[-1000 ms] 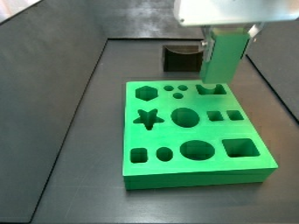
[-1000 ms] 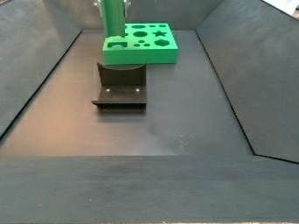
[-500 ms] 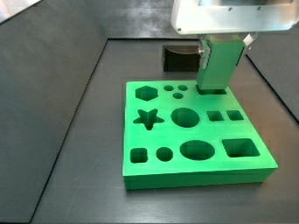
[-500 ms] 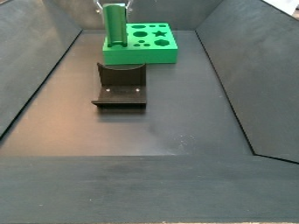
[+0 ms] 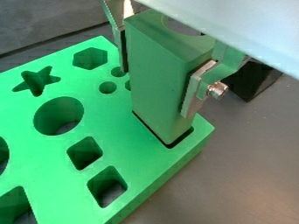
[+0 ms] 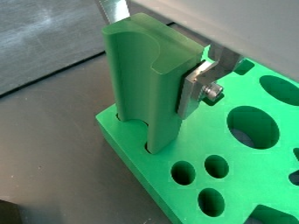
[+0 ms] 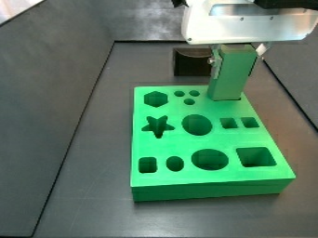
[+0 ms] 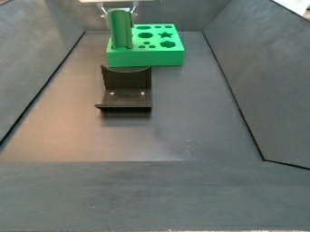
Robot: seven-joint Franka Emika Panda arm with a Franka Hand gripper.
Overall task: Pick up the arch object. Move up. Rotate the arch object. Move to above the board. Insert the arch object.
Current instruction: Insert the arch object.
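The arch object point(image 7: 231, 72) is a dull-green block held upright in my gripper point(image 7: 236, 51). Its lower end sits in the arch cut-out at a corner of the board point(image 7: 205, 177), a bright green slab with many holes. Both wrist views show the block point(image 5: 158, 83) point(image 6: 142, 87) entering the slot, with a silver finger point(image 5: 201, 83) point(image 6: 198, 80) pressed on its side. In a side view the block point(image 8: 119, 27) stands at the near left corner of the board point(image 8: 151, 54). The gripper is shut on the arch object.
The fixture point(image 8: 125, 91), a dark L-shaped bracket on a base plate, stands on the floor in front of the board; it also shows behind the board point(image 7: 191, 62). Dark sloping walls enclose the grey floor on both sides.
The gripper has moved down with the arch object; its lower end has gone from just above the board into the arch cut-out.
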